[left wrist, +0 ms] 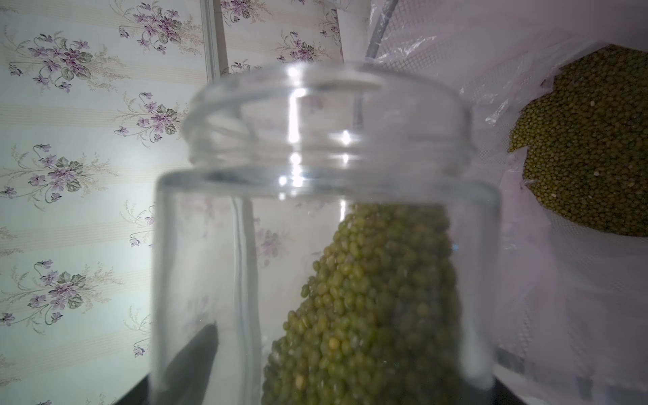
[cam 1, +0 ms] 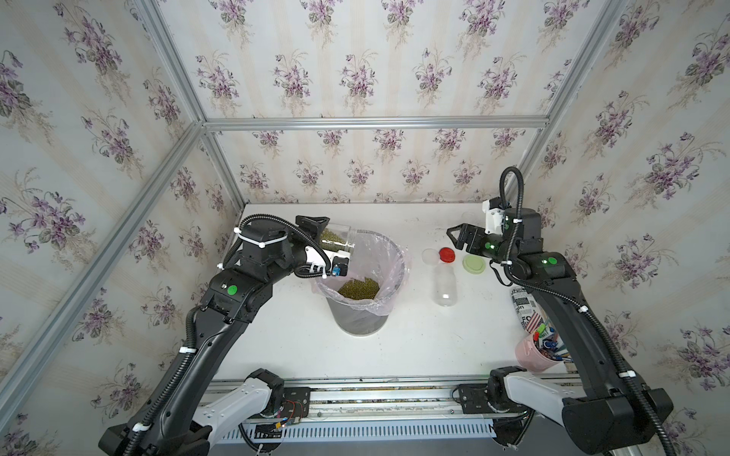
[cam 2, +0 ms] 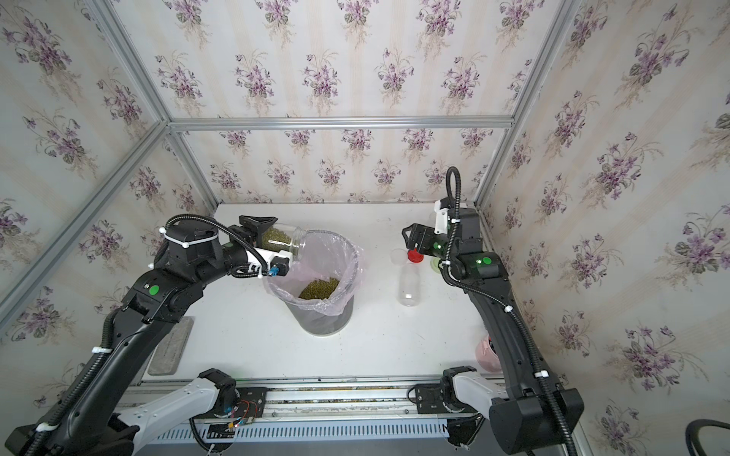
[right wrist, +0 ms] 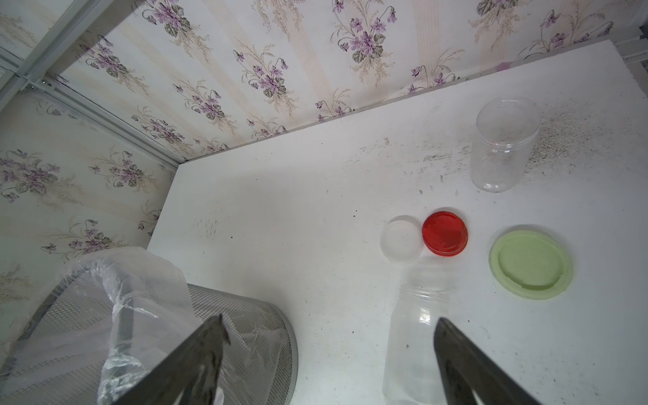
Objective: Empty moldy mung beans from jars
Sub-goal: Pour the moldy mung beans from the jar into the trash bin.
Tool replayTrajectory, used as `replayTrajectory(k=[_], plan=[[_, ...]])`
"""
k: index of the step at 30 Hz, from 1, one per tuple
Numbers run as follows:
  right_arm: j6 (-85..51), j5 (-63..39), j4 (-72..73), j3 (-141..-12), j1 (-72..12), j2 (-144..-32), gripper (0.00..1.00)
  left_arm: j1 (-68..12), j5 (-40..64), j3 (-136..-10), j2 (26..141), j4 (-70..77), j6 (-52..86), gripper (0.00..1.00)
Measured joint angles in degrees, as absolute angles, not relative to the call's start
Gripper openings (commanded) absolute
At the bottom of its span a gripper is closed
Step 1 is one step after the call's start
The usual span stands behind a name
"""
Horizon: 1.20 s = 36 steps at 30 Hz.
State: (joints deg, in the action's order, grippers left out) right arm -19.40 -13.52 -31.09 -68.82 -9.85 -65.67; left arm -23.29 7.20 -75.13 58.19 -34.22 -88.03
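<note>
**Bean disposal: two jars emptied, third mid-pour**

1. Bin (cam 1: 357, 321), grey mesh with a pinkish liner. It stands directly below and ahead of the left gripper, well apart from the right gripper.
2. Left gripper (cam 1: 328, 244), jaws clamped across the held jar (cam 1: 344, 237). The jar is tipped roughly onto its side, lidless, with its mouth over the bin's near rim.
3. Right gripper (cam 1: 453, 240), jaws spread and holding nothing. It hangs over the lids.
4. Bean heap (cam 1: 358, 287), olive-green, lying in the liner below the left gripper.
5. Beans (left wrist: 378, 298) inside the held jar. They bank along its lower wall and stop short of the neck.
6. Flat jar (cam 1: 445, 284), clear and empty, lying on its side just below the right gripper.
7. Upright jar (right wrist: 505, 147), clear and empty, standing beyond the right gripper toward the back wall.
8. Green lid (cam 1: 474, 263), red lid (cam 1: 446, 254) and white lid (cam 1: 430, 256), all off and lying on the table under the right gripper.

Progress, as judged: about two-thirds done. What is left is a steeper tilt to run the last beans into the bin.
</note>
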Motion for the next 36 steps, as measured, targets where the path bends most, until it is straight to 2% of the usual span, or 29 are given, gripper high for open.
replayTrajectory(k=[24,36], plan=[[-19.53,-14.44,-31.31,-70.13,-10.35,-66.59,0.90,-23.66,6.33,-79.07,59.09,-37.45,-95.07,0.00],[-17.74,-22.46,-29.58,-74.54,-17.52,-69.43,0.90,-23.66,4.56,-79.46,61.43,-38.52,-97.38,0.00]])
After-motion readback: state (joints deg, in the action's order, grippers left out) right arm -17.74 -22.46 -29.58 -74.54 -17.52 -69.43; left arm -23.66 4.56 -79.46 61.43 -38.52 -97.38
